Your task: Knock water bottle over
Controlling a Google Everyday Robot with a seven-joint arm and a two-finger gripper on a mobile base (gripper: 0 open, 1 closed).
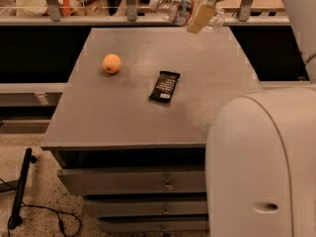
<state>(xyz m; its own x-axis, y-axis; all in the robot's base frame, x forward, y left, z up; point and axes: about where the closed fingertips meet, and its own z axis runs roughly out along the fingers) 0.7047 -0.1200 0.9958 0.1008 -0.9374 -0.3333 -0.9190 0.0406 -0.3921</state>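
The water bottle [174,7] is clear and ribbed, with its white cap pointing left. It lies sideways in the air over the far edge of the grey table [123,117]. My gripper [201,13] is at the top of the view, right of centre. Its pale fingers [197,18] are closed around the bottle's right half. An orange fruit [111,63] sits on the table's left side. A black snack bar [165,86] lies near the table's middle. Both are well in front of the bottle.
My white arm housing [261,172] fills the lower right and hides the table's front right corner. Another arm segment [301,23] runs down the right edge. Drawers [138,181] sit under the tabletop. A black stand and cable [19,191] lie on the floor at left.
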